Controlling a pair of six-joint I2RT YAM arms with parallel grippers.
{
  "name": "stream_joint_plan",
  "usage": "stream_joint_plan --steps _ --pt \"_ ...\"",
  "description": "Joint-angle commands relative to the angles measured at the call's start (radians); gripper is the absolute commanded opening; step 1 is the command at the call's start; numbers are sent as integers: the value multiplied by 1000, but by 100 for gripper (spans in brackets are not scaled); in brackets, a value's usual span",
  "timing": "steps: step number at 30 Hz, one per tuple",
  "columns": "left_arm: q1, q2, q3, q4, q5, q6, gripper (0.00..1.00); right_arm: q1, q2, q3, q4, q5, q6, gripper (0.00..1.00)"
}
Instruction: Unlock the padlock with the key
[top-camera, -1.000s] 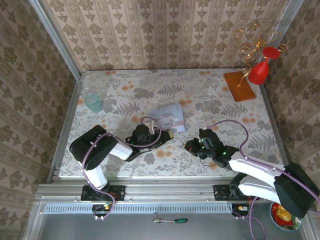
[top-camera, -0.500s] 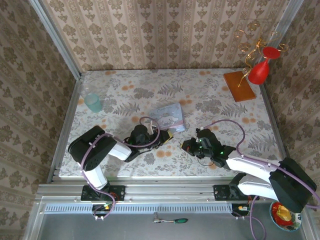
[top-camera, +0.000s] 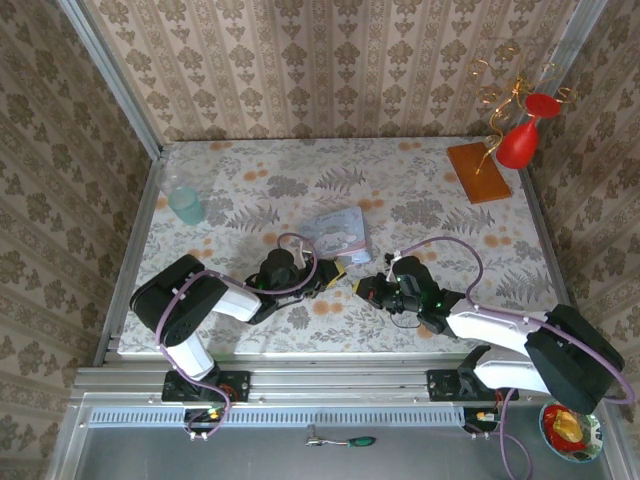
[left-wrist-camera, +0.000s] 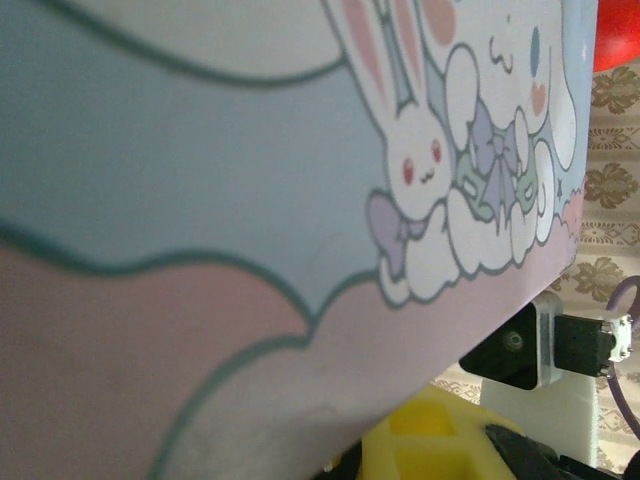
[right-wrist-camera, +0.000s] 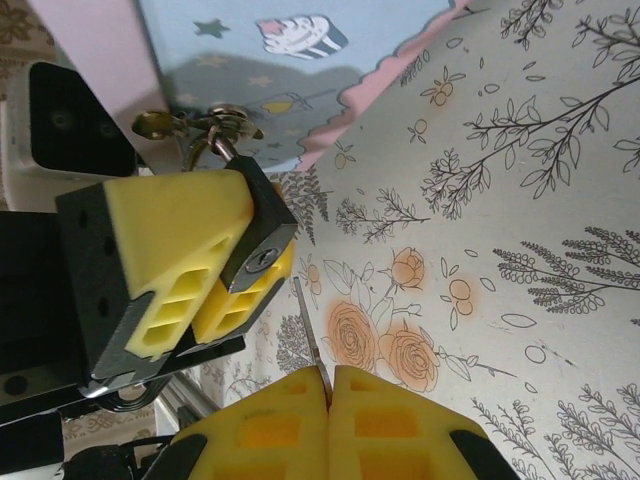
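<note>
The tiny dark padlock (right-wrist-camera: 262, 250) is clamped between the yellow pads of my left gripper (right-wrist-camera: 240, 262), keyhole facing my right gripper. Its silvery shackle (right-wrist-camera: 218, 140) hooks into the clasp of the pale blue tin (right-wrist-camera: 300, 70). My right gripper (right-wrist-camera: 330, 385) is shut on the thin silver key (right-wrist-camera: 309, 330), whose tip stands just below the keyhole without entering it. From above, the left gripper (top-camera: 333, 271) and right gripper (top-camera: 364, 288) meet just in front of the tin (top-camera: 337, 232). In the left wrist view the tin (left-wrist-camera: 250, 200) is pressed close.
A teal cup (top-camera: 186, 205) stands at the far left. A brown board (top-camera: 478, 172) and a red ornament (top-camera: 520, 140) sit at the back right. The floral table (top-camera: 420, 200) lies bare behind the tin and to the right of the arms.
My right gripper has slid left with the key, closing on the padlock. The left gripper and tin have barely shifted.
</note>
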Motion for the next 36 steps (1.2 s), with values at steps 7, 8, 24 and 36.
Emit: stream_joint_plan --steps 7,8,24,36 --pt "-8 -29 -9 37 2 -25 0 -21 11 -4 95 -47 31 0" --pt "-8 -31 -8 39 2 -25 0 -26 10 -7 95 -49 39 0" --pt "5 -13 -41 197 3 -70 0 -28 57 -31 212 -95 139 0" --pt "15 -3 -57 256 -9 -98 0 -28 19 -45 198 -88 171 0"
